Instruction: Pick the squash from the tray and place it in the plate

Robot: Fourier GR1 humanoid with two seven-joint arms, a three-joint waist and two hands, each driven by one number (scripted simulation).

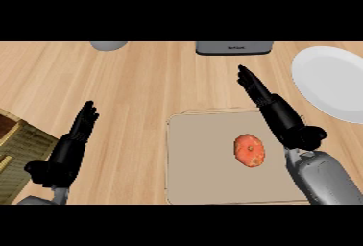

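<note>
On the wooden counter (142,86), our open right hand (273,108) should descend left onto the squash (249,150), centring fingers before lifting toward the plate (333,81).

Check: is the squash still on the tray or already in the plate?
On the tray. The squash lies on its beige surface, untouched; the white plate holds nothing.

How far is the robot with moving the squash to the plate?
Nothing looks done yet: the squash lies on the tray, untouched. In hand: the right hand hovers over the tray's right edge, fingers straight, holding nothing. The left hand is open at the lower left. Left: grasp the squash, carry it to the white plate and set it down.
</note>
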